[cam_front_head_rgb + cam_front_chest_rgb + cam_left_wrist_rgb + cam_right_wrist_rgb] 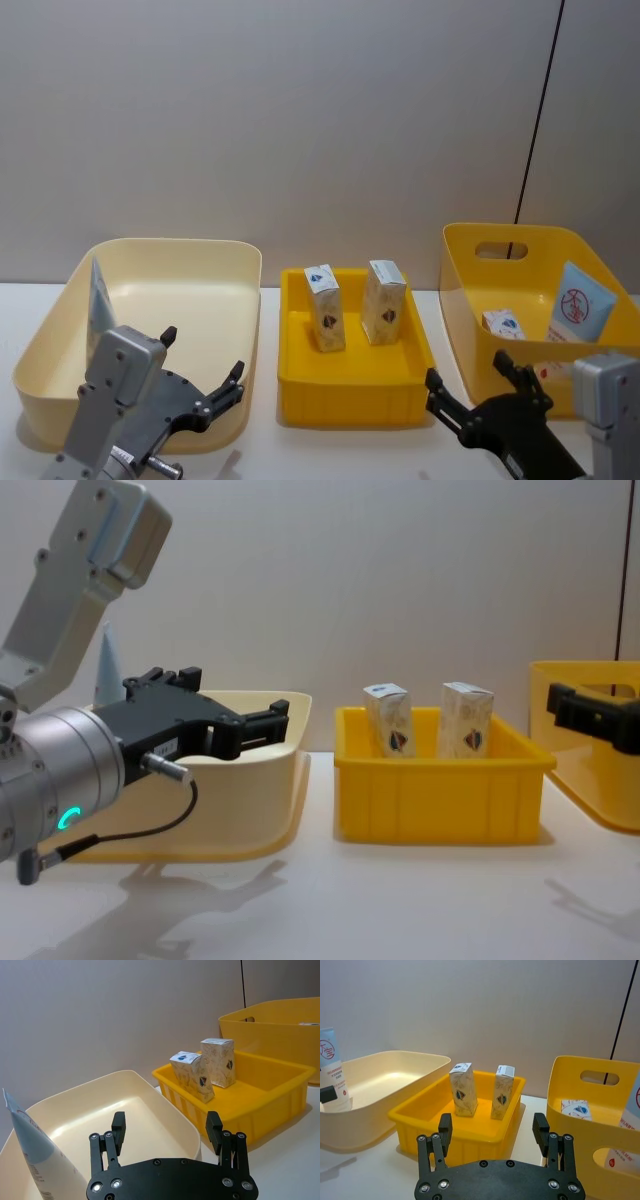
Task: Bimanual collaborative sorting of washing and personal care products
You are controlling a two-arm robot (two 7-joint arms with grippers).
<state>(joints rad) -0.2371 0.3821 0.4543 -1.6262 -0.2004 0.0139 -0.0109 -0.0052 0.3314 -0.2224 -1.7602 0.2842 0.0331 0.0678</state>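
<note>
cartons [325, 308], two, upright in the small yellow bin [352, 385] between left gripper [200, 375] and right gripper [477, 385]; both sets of jaws apart, empty.

Three bins are sitting in a row across the counter [350, 450]. A tube [99, 300] is leaning in the left bin [180, 262]. Two cartons [324, 307] [384, 301] are standing side by side in the middle bin [352, 392]. The right bin [470, 290] is holding a carton [503, 324] and a tube [580, 303].
</note>
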